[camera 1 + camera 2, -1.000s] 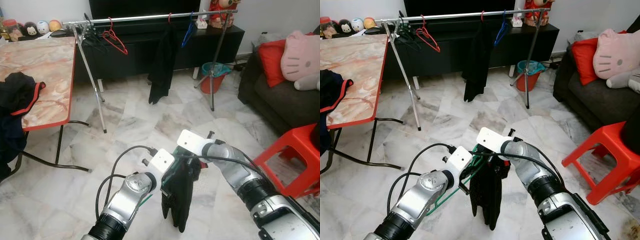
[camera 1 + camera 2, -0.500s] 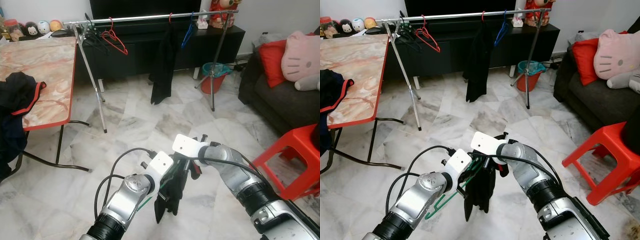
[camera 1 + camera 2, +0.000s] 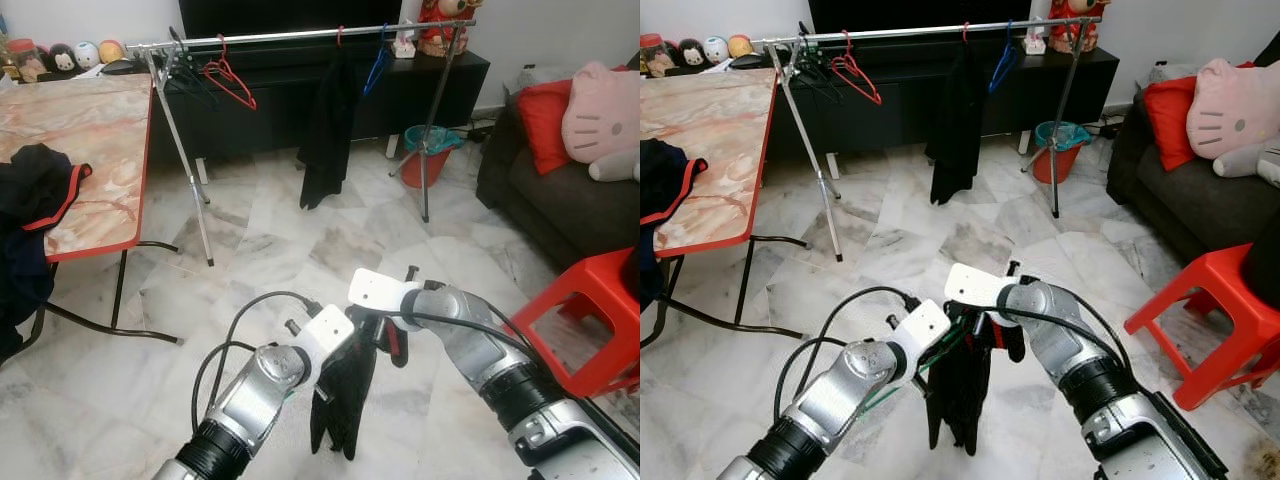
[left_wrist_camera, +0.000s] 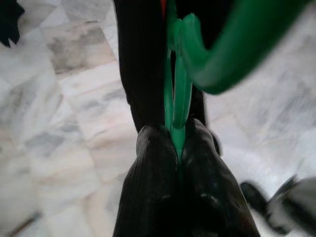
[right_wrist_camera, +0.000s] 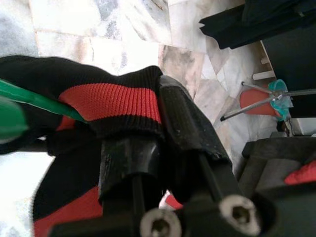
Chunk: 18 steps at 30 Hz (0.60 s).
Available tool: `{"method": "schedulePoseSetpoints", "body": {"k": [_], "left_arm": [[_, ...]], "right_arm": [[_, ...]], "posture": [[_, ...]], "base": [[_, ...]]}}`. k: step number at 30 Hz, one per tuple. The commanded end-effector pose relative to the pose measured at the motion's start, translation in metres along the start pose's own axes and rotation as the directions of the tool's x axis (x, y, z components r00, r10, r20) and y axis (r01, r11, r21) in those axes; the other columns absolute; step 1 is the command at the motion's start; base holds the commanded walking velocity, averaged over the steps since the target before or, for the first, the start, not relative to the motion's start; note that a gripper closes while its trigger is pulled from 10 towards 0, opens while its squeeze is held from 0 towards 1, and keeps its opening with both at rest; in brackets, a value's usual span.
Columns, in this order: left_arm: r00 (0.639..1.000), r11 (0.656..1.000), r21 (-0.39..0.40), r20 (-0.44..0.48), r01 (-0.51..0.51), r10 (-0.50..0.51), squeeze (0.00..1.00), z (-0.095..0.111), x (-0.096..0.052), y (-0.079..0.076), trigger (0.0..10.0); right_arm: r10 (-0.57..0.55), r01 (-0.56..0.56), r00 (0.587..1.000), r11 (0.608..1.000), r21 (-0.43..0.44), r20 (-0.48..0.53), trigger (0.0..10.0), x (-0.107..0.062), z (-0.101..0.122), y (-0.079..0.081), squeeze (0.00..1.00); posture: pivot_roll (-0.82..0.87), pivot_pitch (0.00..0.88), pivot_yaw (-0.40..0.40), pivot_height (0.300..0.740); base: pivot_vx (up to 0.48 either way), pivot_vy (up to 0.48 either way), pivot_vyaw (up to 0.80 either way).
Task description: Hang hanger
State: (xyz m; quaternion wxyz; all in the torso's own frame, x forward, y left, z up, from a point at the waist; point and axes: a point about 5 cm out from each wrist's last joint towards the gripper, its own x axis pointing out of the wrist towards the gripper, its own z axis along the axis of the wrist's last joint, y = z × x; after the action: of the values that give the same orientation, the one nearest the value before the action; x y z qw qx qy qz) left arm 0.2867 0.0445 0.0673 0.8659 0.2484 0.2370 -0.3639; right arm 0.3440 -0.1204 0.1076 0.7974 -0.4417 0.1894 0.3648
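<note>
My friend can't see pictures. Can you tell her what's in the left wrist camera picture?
The left tool has its two black fingers pinched shut on a green hanger, seen up close. A black garment hangs on the hanger just beyond them, over a pale marble floor.

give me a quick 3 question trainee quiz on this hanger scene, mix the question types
1. True or false: the left gripper is shut on the green hanger.
2. What does the right gripper pinch? A) the black garment with a red band B) a red hanger C) the bucket
3. Fill in: a black garment hangs from the clothes rail, which stands in front of the ____.

Key
1. True.
2. A.
3. Black TV cabinet.
</note>
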Motion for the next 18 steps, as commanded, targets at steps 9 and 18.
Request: {"method": "schedulePoseSetpoints", "body": {"k": [9, 18], "left_arm": [[0.959, 0.985, 0.161, -0.282, 0.056, -0.008, 0.00, -0.053, -0.003, -0.004, 10.0], [0.946, 0.981, 0.189, -0.323, 0.039, 0.025, 0.00, -0.059, -0.009, 0.005, 10.0]], "right_arm": [[-0.126, 0.137, 0.978, 0.989, -0.057, 0.165, 10.0, -0.014, 0.042, -0.032, 0.00], [-0.226, 0.229, 0.972, 0.973, -0.034, 0.066, 10.0, -0.014, 0.022, -0.045, 0.00]], "posture": [[0.09, 0.000, -0.069, 0.740], [0.10, 0.000, -0.070, 0.740]], "base": [[0.000, 0.000, 0.00], [0.000, 0.000, 0.00]]}}
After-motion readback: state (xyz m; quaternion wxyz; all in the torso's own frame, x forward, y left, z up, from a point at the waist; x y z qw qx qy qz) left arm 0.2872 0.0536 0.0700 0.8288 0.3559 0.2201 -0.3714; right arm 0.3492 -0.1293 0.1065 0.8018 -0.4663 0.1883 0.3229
